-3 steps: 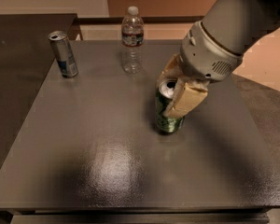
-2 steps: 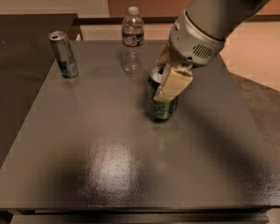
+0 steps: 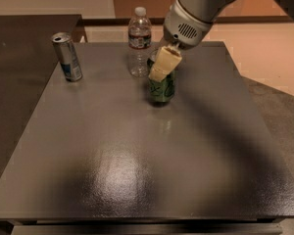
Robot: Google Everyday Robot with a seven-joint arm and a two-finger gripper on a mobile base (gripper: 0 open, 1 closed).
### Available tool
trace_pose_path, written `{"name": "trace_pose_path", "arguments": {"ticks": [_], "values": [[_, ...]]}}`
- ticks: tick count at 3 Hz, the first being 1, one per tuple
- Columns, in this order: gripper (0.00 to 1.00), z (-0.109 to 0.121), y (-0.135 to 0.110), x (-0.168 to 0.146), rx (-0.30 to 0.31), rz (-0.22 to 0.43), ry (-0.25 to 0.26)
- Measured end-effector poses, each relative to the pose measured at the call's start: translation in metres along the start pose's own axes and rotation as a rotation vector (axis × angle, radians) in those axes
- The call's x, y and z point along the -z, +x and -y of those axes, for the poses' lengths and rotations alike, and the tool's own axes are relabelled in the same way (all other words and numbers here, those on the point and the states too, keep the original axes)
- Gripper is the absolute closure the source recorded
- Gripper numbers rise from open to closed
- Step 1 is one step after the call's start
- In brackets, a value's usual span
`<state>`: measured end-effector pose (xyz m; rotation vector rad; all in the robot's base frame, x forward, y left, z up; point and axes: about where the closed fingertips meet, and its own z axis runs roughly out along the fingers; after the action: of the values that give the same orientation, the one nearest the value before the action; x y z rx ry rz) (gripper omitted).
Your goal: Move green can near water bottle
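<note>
The green can (image 3: 162, 89) stands upright at the back middle of the dark grey table (image 3: 137, 170), just right of the water bottle (image 3: 138, 43) and slightly nearer to me. No gap shows between can and bottle. My gripper (image 3: 162, 68) comes down from the upper right and is shut on the can's upper part. One cream finger (image 3: 164, 62) lies across the can's front; the other finger is hidden behind it. I cannot tell whether the can's base touches the table.
A taller, slim silver-and-blue can (image 3: 67, 57) stands at the back left of the table. A darker counter (image 3: 19, 58) adjoins the table's left side. Light floor (image 3: 264, 38) lies beyond the table's right and back edges.
My gripper has carried the green can back and to the left, from the right middle of the table to a spot beside the water bottle. The bottle and the silver can have not moved.
</note>
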<state>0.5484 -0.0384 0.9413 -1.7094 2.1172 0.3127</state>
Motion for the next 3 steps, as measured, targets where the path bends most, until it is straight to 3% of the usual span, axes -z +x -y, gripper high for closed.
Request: {"name": "trace_pose_path", "arguments": {"ticks": [1,3], "values": [[1.00,0.031,-0.005,-0.005,-0.076,0.026,0.038],[1.00,0.065,-0.003,-0.023,-0.162,0.058,0.076]]}}
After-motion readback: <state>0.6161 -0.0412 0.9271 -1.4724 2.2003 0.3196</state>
